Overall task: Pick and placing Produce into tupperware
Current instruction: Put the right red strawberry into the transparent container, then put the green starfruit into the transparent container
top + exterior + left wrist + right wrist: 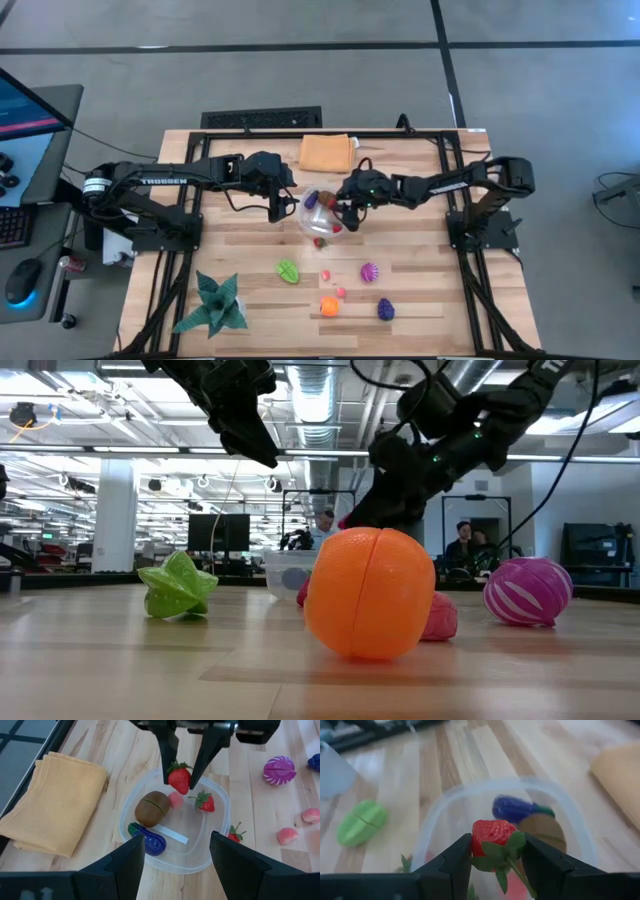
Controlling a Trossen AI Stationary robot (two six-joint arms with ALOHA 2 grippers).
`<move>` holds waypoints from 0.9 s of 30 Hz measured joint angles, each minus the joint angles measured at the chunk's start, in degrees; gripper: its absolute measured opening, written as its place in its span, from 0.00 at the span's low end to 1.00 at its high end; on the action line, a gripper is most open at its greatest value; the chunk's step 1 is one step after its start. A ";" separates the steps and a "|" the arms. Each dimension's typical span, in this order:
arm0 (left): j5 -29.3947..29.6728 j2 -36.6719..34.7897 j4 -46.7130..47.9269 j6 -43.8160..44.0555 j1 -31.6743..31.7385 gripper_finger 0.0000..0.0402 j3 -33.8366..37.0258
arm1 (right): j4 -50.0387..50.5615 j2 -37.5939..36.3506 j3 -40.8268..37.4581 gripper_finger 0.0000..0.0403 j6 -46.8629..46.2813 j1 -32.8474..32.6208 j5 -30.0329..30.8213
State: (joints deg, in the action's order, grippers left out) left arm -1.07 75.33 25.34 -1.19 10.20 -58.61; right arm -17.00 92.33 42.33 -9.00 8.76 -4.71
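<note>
Right gripper (179, 776) pinching a red strawberry (179, 777) above the clear tupperware (220, 802) near the worktop's (420, 300) far edge. Left gripper (172, 855) spread, empty, just beside the tupperware.

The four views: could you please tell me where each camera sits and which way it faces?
High: overhead, straight down on the table; both arms show.
Low: table height, looking level past the orange into the room; arms hang from above.
Left wrist: looks past its open claw at the tub.
Right wrist: its claw holds a strawberry over the tub.
Both wrist views share that strawberry.
</note>
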 joint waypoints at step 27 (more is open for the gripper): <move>-1.48 0.00 1.08 0.84 0.02 0.53 -0.01 | 10.43 -5.00 0.30 0.51 0.65 2.21 -3.35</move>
State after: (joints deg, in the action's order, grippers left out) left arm -2.55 75.33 26.42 -0.35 10.21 -58.62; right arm -6.58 87.33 42.63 -8.35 10.97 -8.06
